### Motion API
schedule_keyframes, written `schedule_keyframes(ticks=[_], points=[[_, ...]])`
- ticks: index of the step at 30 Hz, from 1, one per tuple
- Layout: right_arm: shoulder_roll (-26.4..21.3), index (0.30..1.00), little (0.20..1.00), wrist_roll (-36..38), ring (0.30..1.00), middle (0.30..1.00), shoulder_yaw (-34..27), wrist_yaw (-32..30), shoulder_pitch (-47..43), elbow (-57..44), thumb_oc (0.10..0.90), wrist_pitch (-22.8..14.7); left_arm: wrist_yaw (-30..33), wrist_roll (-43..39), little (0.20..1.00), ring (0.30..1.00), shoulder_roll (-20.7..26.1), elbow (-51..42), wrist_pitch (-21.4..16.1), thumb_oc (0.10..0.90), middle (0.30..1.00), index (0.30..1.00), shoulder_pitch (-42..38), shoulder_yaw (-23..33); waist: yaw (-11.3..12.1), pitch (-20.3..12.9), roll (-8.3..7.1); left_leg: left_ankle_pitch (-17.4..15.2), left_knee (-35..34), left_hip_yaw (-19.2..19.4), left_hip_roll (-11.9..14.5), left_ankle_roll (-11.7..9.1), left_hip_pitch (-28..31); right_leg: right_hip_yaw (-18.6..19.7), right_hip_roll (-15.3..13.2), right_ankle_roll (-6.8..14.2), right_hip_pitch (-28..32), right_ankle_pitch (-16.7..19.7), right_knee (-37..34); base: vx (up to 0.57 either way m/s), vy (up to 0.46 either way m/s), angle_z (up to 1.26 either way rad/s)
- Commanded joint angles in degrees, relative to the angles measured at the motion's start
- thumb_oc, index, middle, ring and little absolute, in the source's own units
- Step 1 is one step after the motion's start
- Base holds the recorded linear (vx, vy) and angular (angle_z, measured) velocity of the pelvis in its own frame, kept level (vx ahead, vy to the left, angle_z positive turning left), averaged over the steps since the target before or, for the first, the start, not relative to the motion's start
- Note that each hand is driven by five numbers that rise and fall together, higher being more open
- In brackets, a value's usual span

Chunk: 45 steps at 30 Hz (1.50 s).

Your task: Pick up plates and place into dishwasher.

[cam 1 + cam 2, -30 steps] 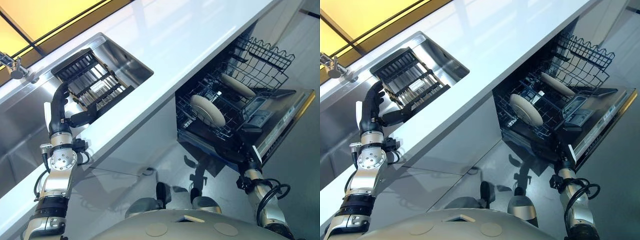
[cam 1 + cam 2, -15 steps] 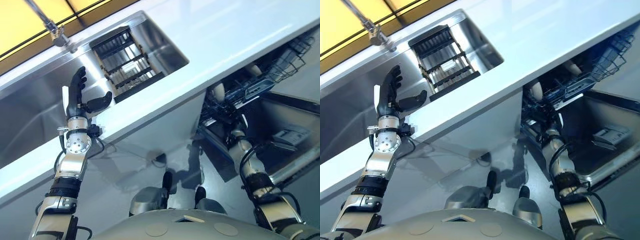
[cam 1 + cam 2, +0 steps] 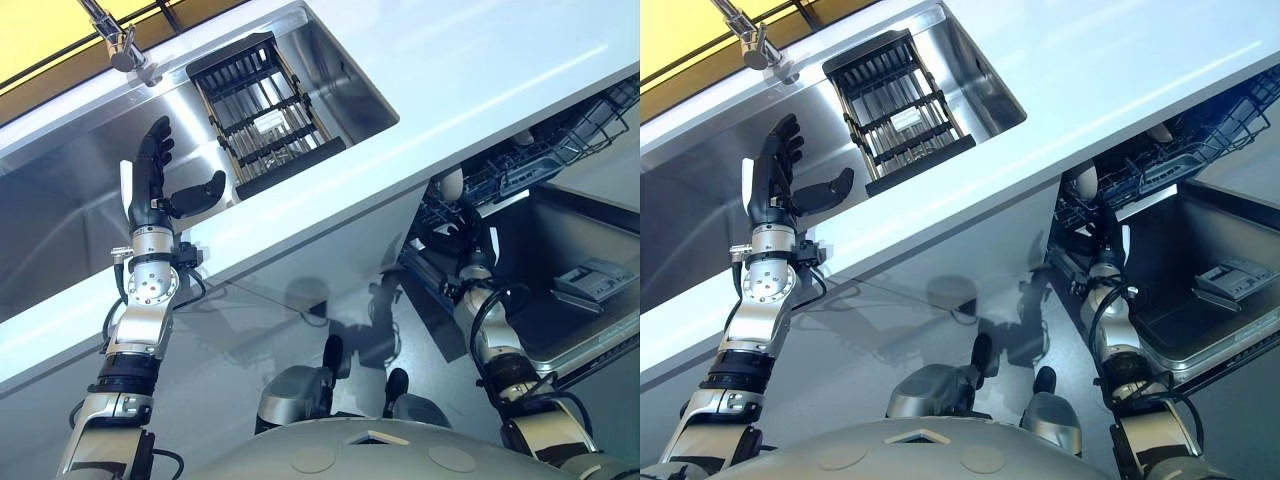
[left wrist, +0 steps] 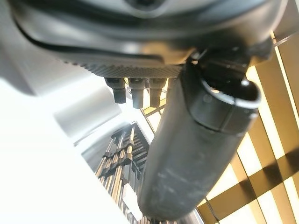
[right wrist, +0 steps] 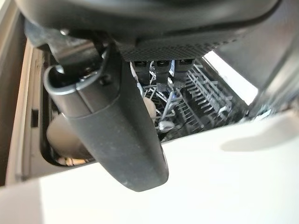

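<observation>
My left hand (image 3: 150, 195) is raised over the steel sink (image 3: 60, 200), open, fingers straight up and thumb (image 4: 196, 154) spread toward a black dish rack (image 3: 262, 110) in the basin; it holds nothing. A pale shape lies among that rack's bars; I cannot tell what it is. At the right, under the counter edge, the dishwasher's wire rack (image 3: 560, 145) holds two beige plates (image 3: 451, 184) (image 3: 521, 137) on edge. My right hand (image 3: 470, 232) reaches up at that rack's front, open and empty, with a beige plate (image 5: 63, 135) and the tines past its thumb (image 5: 112, 121).
A long white counter (image 3: 450, 60) runs between the sink and the dishwasher and overhangs the rack. The dishwasher door (image 3: 545, 320) lies open below my right arm, with a detergent box (image 3: 590, 280) on it. A faucet (image 3: 120, 45) stands behind the sink.
The whole view has shifted, so the camera moved. My left hand has stayed open at about the same height over the sink. My right hand has come up from the door's edge to the dishwasher rack.
</observation>
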Motion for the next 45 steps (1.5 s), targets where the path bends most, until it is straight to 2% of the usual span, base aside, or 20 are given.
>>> schedule_keyframes(ticks=[1,4,8,17,22,25,29,35,38,42,45], points=[[-0.5,0.900,0.900,-8.0,0.900,0.900,-0.8,8.4,1.3,-13.3,0.800,-6.1,0.6,3.4,0.900,0.900,3.5,0.8,-2.0,0.800,0.900,0.900,2.3,0.0,-3.3,-5.5,-2.96,-11.3,5.7,3.2,-3.3,2.7,1.3,1.1,-0.7,3.2,-9.4,-3.0,10.5,-0.07,-0.104,-0.20],[-2.8,0.900,0.900,-9.0,0.900,0.900,-4.7,11.3,5.9,-13.2,0.800,-4.8,0.7,3.3,0.900,0.900,4.2,0.3,-1.8,0.800,0.900,0.900,2.6,1.8,-5.6,-5.5,-3.70,-11.1,4.7,4.4,-2.7,2.5,1.7,1.8,0.0,3.4,-9.3,-2.8,9.7,-0.08,-0.110,-0.22],[-4.6,0.900,0.900,-7.9,0.900,0.900,-10.1,12.1,9.7,-13.5,0.800,-3.7,0.8,3.5,0.900,0.900,4.9,0.9,-1.8,0.800,0.900,0.900,2.5,3.2,-7.8,-5.6,-4.43,-11.1,3.8,5.7,-2.0,2.1,2.3,2.6,0.8,3.5,-9.0,-3.2,9.5,-0.07,-0.111,-0.25],[-5.5,0.900,0.900,-5.9,0.900,0.900,-16.5,10.6,11.5,-15.0,0.800,-4.1,0.6,3.4,0.900,0.900,5.1,2.8,-1.8,0.800,0.900,0.900,0.7,4.0,-10.4,-6.3,-4.68,-11.2,3.1,6.4,-1.1,1.3,3.1,4.1,2.1,3.0,-8.2,-4.0,8.8,-0.03,-0.072,-0.18],[-6.0,0.900,0.900,-7.2,0.900,0.900,-18.0,5.4,10.6,-15.8,0.800,-5.4,1.1,3.2,0.900,0.900,5.4,3.6,-1.8,0.800,0.900,0.900,0.0,3.7,-10.6,-6.4,-4.44,-11.4,3.0,6.5,-0.8,1.1,3.3,4.1,2.4,2.8,-7.8,-4.4,8.6,-0.01,-0.049,-0.02],[-6.8,0.900,0.900,-7.9,0.900,0.900,-19.8,-1.3,9.7,-15.8,0.800,-5.9,1.1,2.9,0.900,0.900,5.9,4.2,-1.8,0.800,0.900,0.900,-0.3,3.9,-10.7,-6.5,-4.34,-11.7,3.1,6.7,-0.6,1.1,3.4,4.0,2.5,2.7,-7.6,-4.9,8.8,-0.01,-0.021,-0.03],[-7.9,0.900,0.900,-4.4,0.900,0.900,-24.5,-10.6,8.3,-12.2,0.800,-4.5,0.6,2.2,0.900,0.900,6.9,6.3,-2.5,0.800,0.900,0.900,-0.8,3.9,-10.9,-6.8,-4.04,-12.2,3.6,7.3,-0.4,1.0,3.4,4.1,2.6,2.6,-7.6,-5.8,9.8,0.00,-0.025,-0.06],[-7.7,0.900,0.900,8.9,0.900,0.900,-29.6,-8.1,8.2,-3.5,0.800,-2.3,-2.1,-2.4,0.900,0.900,7.4,7.0,-3.0,0.800,0.900,0.900,-0.9,4.6,-11.0,-6.7,-3.76,-12.7,4.3,7.5,0.0,1.0,3.7,3.9,2.6,2.2,-8.0,-7.5,12.7,0.02,-0.041,-0.07],[-7.6,0.900,0.900,11.5,0.900,0.900,-30.3,-7.0,8.3,-1.2,0.800,-4.3,-3.4,-5.0,0.900,0.900,7.4,6.9,-2.8,0.800,0.900,0.900,-1.2,5.1,-10.9,-6.3,-3.65,-12.9,5.1,6.9,0.0,1.1,3.6,3.6,2.6,1.8,-8.4,-8.5,14.6,0.06,-0.068,-0.02],[-7.6,0.900,0.900,12.3,0.900,0.900,-31.2,-9.4,7.8,0.6,0.800,-7.8,-3.0,-7.2,0.900,0.900,7.7,7.2,-4.6,0.800,0.900,0.900,-1.3,6.4,-10.7,-5.9,-3.21,-13.2,5.9,6.5,-0.2,1.0,3.3,3.2,2.5,1.3,-9.0,-9.4,16.2,0.05,-0.055,0.00],[-8.3,0.900,0.900,16.8,0.900,0.900,-31.9,-7.5,6.9,2.1,0.800,-7.4,-1.3,-8.4,0.900,0.900,7.7,7.2,-7.0,0.800,0.900,0.900,-1.4,7.5,-10.5,-5.0,-2.64,-13.5,7.6,6.1,-0.3,0.7,2.1,3.0,2.2,0.7,-9.9,-10.1,17.8,0.03,-0.027,0.00]])
